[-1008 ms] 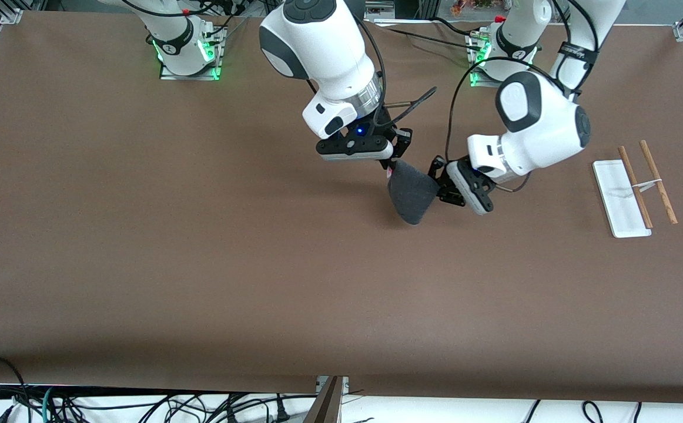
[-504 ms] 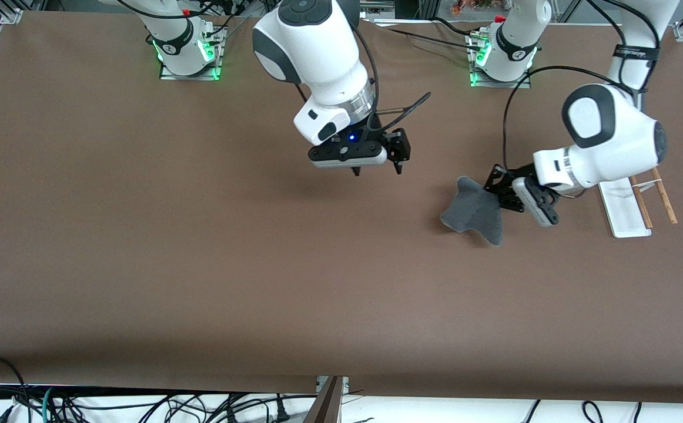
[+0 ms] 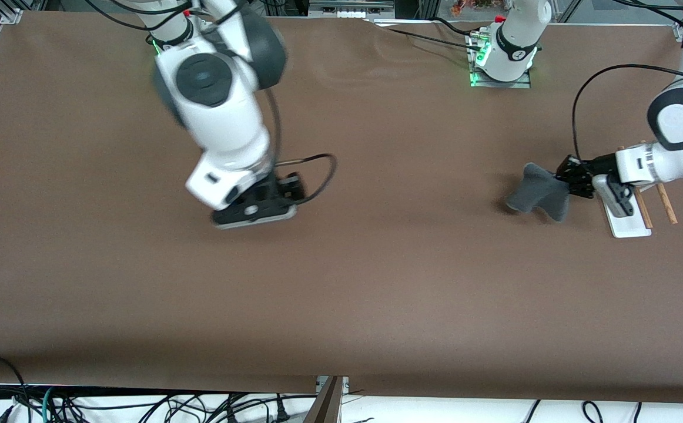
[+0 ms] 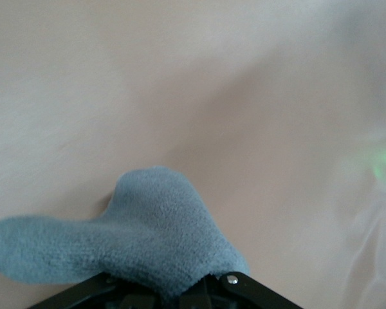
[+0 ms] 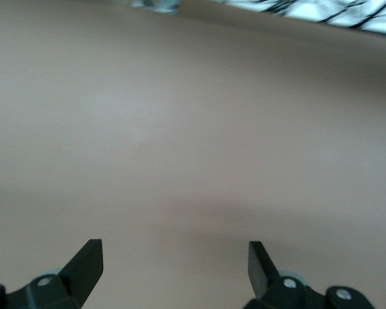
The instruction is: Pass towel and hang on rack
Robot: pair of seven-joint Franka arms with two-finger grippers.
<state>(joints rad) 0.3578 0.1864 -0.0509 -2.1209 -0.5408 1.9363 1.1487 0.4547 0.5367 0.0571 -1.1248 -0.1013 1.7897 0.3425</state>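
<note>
Table: brown-covered worktop, both arm bases along its edge farthest from the front camera.

Towel: small dark grey soft cloth, bunched into lobes, hanging in the air from the left gripper over the table toward the left arm's end, just beside the rack. In the left wrist view the towel spreads out from between the black fingers, its pinched edge hidden in the grip.

Left gripper: jaws closed on the towel, tilted, pointing more down than sideways, the wrist body over the rack's white base.

Rack: flat white rectangular base near the table's edge at the left arm's end, partly covered by the left wrist. Two thin light-brown wooden rods show beside the base; whether they lie flat or stand cannot be told.

Right gripper: jaws wide apart, nothing between them, pointing down at bare table. In the front view the right gripper is mostly hidden under its own wrist, over the right arm's half of the table, well apart from the towel.
</note>
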